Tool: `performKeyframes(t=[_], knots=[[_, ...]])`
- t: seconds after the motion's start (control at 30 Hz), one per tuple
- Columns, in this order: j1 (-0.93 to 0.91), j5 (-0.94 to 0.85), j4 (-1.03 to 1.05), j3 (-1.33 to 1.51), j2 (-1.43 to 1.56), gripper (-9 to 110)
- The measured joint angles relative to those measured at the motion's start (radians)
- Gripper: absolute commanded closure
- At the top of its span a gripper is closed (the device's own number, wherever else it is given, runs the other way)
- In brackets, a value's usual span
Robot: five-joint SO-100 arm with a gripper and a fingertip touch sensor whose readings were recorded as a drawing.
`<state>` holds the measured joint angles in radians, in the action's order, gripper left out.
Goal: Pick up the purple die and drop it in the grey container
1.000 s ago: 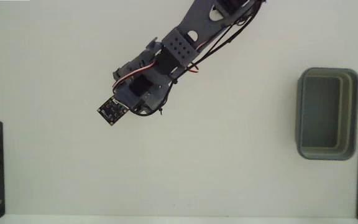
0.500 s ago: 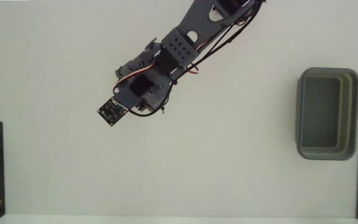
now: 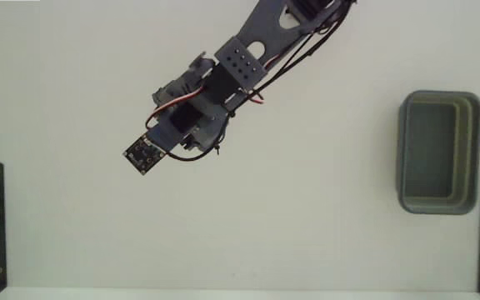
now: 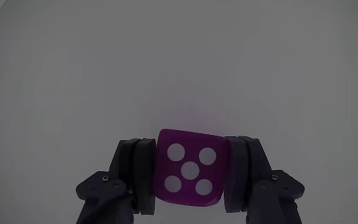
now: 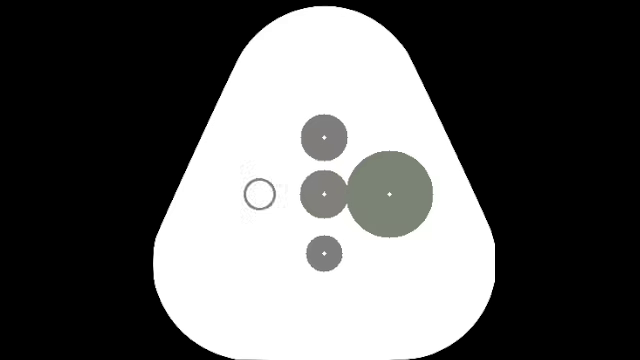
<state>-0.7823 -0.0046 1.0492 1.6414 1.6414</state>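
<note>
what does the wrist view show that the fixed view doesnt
Only the wrist view shows the purple die, five pips facing the camera, clamped between the gripper fingers. Only the fixed view shows the grey container at the right, empty, the arm reaching in from the top, and a small black circuit board at its tip. Both show the white table.

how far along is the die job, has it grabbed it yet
Done: the grasp. In the wrist view the purple die sits between the fingers, five pips facing the camera. In hand: the gripper is holding it, far left of the grey container in the fixed view. Left: carrying it across and dropping it in; the container looks empty.
</note>
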Motion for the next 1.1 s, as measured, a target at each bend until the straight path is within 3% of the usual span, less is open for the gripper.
performKeyframes(t=[1.1], knots=[[0.000, 0.002, 0.390, -0.512, -0.089, 40]])
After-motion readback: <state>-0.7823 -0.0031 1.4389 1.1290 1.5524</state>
